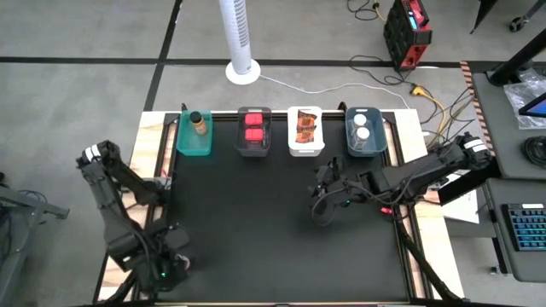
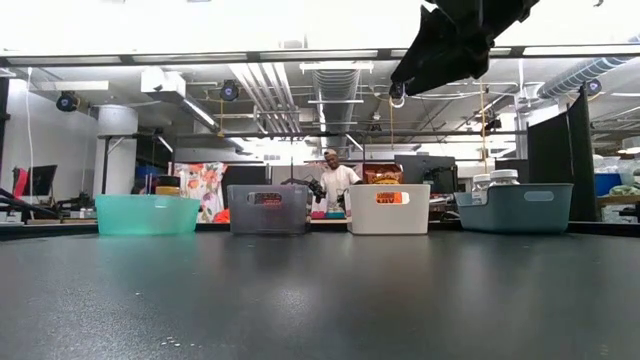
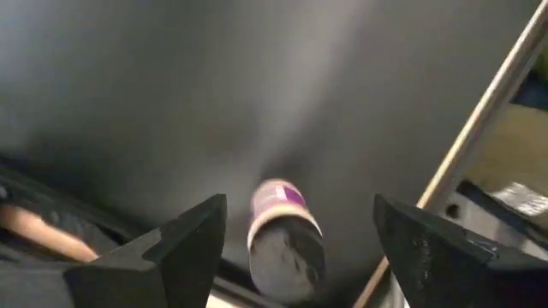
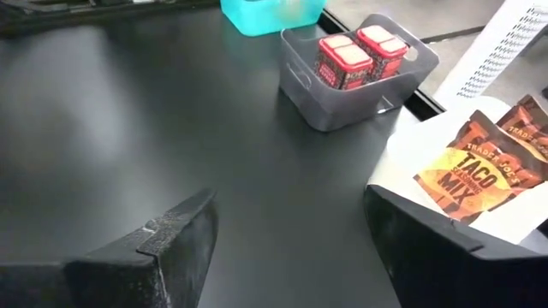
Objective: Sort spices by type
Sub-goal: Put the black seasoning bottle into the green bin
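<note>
Left wrist view alone, purple-labelled bottle [image 3: 285, 231] between open fingers [image 3: 184, 248]

It was a large open lab or workshop. Exposed ceiling ducts [image 2: 340, 85] and strip lights hung overhead, cables [image 1: 384, 72] trailed across a grey floor, and a person [image 2: 335, 180] stood among cluttered benches beyond the table [image 2: 320, 290].

In the left wrist view the purple-labelled bottle [image 3: 285, 233] between the left arm's fingers is blurred, its label unreadable, and in the high view it cannot be made out beneath the left gripper [image 1: 167, 266]. The taco mix packets [image 4: 484, 158] are cut off by the right wrist picture's edge, as is the teal bin [image 4: 270, 13]. In the low view the right gripper [image 2: 455, 45] is clipped by the top edge, and the grey bin [image 2: 267, 208] hides its contents.
</note>
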`<action>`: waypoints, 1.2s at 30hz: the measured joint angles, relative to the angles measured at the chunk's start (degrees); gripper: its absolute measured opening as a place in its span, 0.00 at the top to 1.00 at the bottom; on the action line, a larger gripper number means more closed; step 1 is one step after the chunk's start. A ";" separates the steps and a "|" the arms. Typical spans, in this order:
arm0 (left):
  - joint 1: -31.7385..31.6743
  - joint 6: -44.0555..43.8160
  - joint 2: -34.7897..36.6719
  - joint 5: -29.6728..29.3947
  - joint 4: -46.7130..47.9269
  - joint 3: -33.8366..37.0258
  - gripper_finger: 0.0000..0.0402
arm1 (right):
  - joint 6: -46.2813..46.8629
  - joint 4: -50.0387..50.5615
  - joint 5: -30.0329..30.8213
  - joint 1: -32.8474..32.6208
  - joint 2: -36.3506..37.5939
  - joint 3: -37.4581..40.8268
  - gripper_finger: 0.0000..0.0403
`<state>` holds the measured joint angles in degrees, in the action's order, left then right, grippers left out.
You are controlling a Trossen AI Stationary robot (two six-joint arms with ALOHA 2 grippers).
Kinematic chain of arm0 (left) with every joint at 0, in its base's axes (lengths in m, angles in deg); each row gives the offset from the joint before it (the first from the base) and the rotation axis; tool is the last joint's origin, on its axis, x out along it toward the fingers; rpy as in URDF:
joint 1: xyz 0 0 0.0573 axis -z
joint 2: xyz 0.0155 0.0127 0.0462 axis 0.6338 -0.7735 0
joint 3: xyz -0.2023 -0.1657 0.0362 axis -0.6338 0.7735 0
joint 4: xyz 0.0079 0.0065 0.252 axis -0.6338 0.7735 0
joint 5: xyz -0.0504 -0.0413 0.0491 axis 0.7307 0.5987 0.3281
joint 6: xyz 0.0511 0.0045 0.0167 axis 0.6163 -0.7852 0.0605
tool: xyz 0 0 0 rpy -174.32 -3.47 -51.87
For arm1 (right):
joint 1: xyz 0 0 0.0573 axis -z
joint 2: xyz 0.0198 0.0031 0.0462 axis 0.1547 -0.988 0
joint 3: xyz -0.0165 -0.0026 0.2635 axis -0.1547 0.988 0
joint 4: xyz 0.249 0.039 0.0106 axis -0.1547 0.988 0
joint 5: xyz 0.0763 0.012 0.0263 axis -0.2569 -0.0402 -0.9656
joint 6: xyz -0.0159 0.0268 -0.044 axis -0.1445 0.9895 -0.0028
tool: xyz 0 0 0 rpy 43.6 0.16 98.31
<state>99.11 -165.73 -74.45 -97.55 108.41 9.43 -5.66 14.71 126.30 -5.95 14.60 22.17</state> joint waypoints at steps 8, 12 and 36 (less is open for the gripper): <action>5.80 -5.80 -1.19 6.50 -0.19 1.83 0.31 | 0.09 -1.44 0.58 0.00 -0.77 0.00 0.28; 6.64 -6.20 -1.72 7.40 -0.75 2.50 0.31 | 0.51 -1.45 0.58 0.00 -0.78 -0.01 0.28; 7.52 -2.85 -5.76 4.25 -2.18 2.76 0.31 | 3.06 -1.43 0.50 0.00 -0.78 0.00 0.24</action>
<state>106.63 -168.58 -80.21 -93.29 106.23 12.19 -2.60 13.28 126.80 -5.95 13.82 22.17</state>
